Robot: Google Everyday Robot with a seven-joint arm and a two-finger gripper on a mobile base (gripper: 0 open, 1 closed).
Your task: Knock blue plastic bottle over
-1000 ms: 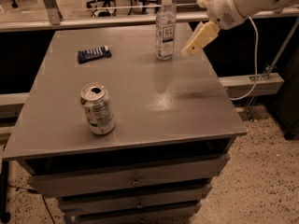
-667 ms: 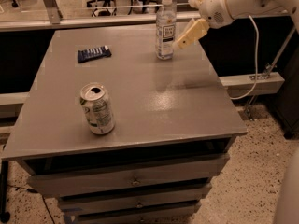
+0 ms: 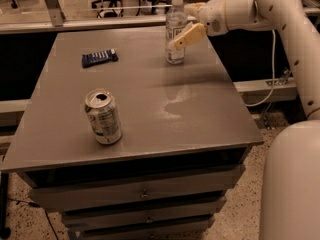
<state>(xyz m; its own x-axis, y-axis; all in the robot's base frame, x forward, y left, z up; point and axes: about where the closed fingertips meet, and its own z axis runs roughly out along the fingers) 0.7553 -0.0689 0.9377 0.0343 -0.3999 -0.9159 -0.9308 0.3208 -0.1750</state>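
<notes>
The blue plastic bottle [image 3: 175, 30] is a tall, slim clear bottle with a white cap and a white-and-dark label. It stands upright near the far right edge of the grey table [image 3: 140, 109]. My gripper [image 3: 184, 36] comes in from the right on a white arm. Its cream finger [image 3: 187, 35] reaches across the bottle's front at label height.
A silver soda can [image 3: 103, 117] stands open-topped at the front left of the table. A flat dark-blue packet [image 3: 99, 57] lies at the back left. The cabinet has drawers [image 3: 142, 194] below. My white base [image 3: 292, 184] is at the lower right. Office chairs stand behind.
My gripper has moved left across the far right of the table and now reaches across the bottle's front. The bottle still stands upright in the same spot.
</notes>
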